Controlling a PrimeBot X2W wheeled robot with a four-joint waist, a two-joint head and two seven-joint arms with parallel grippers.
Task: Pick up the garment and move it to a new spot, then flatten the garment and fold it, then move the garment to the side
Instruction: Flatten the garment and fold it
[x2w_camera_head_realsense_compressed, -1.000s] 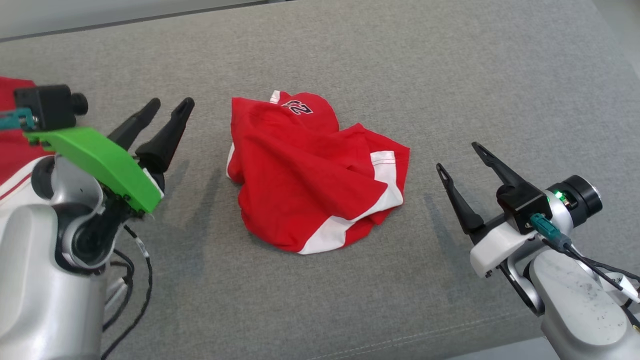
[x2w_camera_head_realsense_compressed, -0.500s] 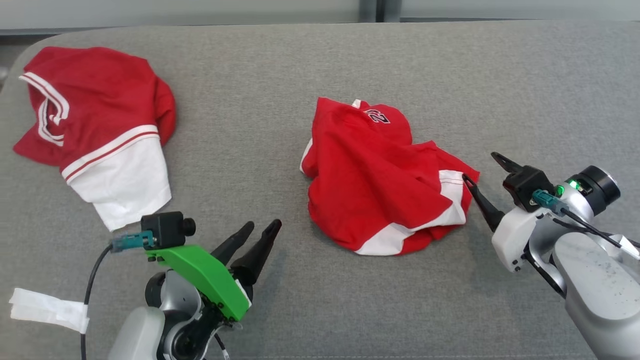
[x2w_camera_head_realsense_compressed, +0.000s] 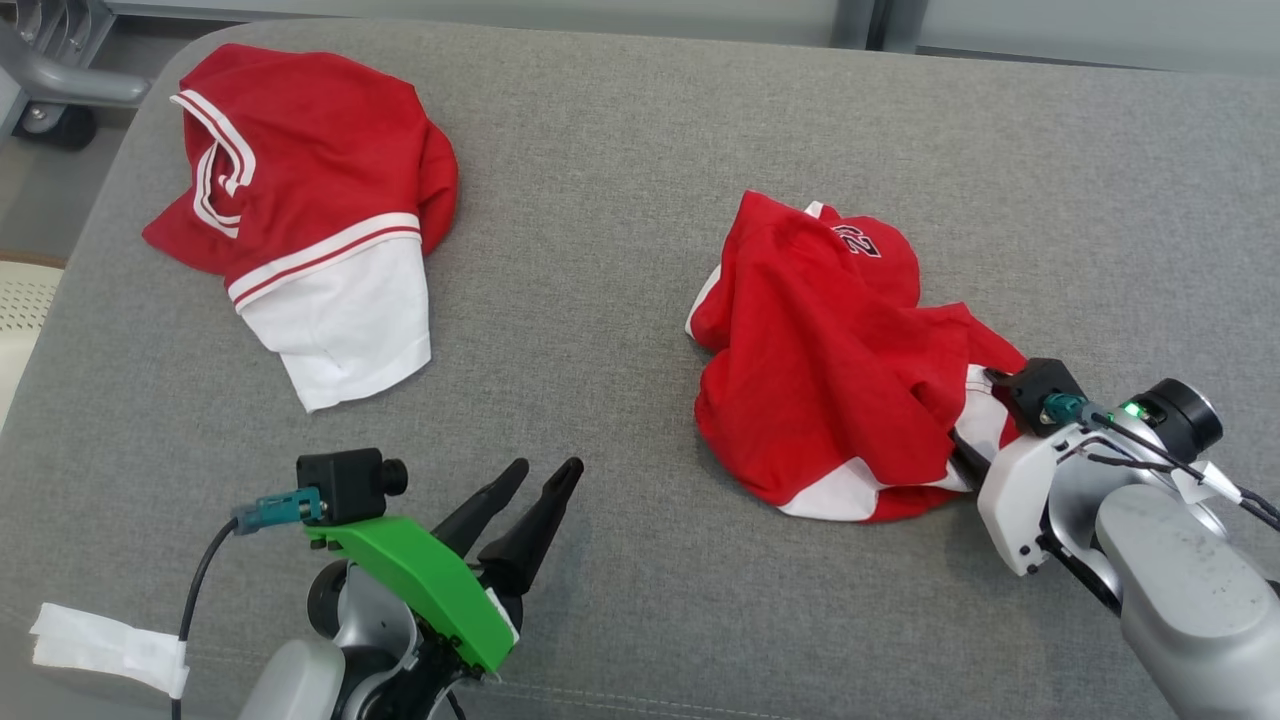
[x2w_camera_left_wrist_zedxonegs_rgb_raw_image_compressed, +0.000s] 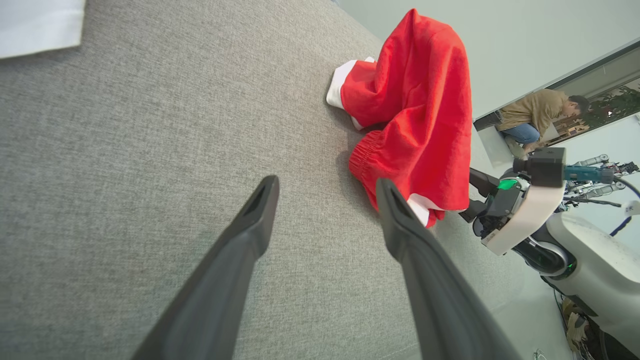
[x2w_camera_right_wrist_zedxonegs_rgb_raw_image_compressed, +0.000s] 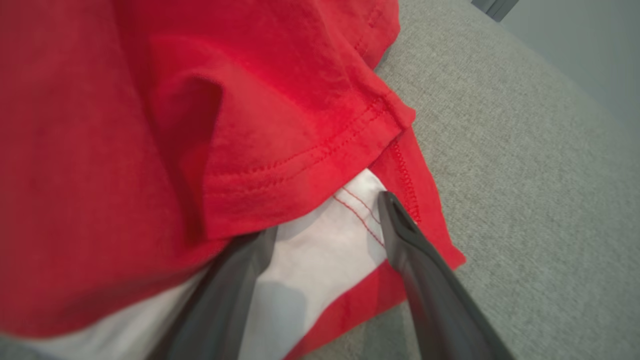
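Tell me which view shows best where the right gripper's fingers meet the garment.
The right wrist view: the open right gripper straddles the garment at its white sleeve, one finger tucked under a red hem. In the left wrist view the cloth covers their tips, in the head view only one of them.

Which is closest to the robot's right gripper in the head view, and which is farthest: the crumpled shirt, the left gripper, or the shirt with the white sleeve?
1. The crumpled shirt, right side; the right gripper pokes its fingers into it.
2. The left gripper, bottom, left of middle.
3. The shirt with the white sleeve, far upper left.
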